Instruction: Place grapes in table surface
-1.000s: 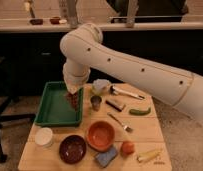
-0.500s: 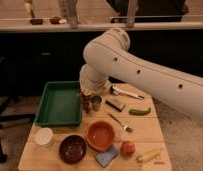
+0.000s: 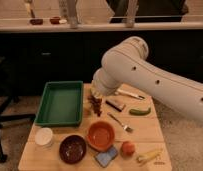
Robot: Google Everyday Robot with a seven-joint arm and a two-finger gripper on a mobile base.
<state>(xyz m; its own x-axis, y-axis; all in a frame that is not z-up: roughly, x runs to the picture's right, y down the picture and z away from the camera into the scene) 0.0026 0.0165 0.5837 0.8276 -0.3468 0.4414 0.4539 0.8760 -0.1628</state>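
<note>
Just right of the green tray (image 3: 59, 102), the gripper (image 3: 96, 103) hangs high over the table (image 3: 145, 131) — pinching the grapes (image 3: 97, 106), a dark lumpy cluster at its tip. Pale wooden planks; a round orange bowl (image 3: 101, 135) sits just below — glossy, shallow.

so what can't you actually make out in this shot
- Gripper, camera view: the arm's wrist hides most of it, finger spacing unreadable.
- Grapes: a dark blur at the gripper; held clear of the table surface.
- Arm: cut off by the right edge.
</note>
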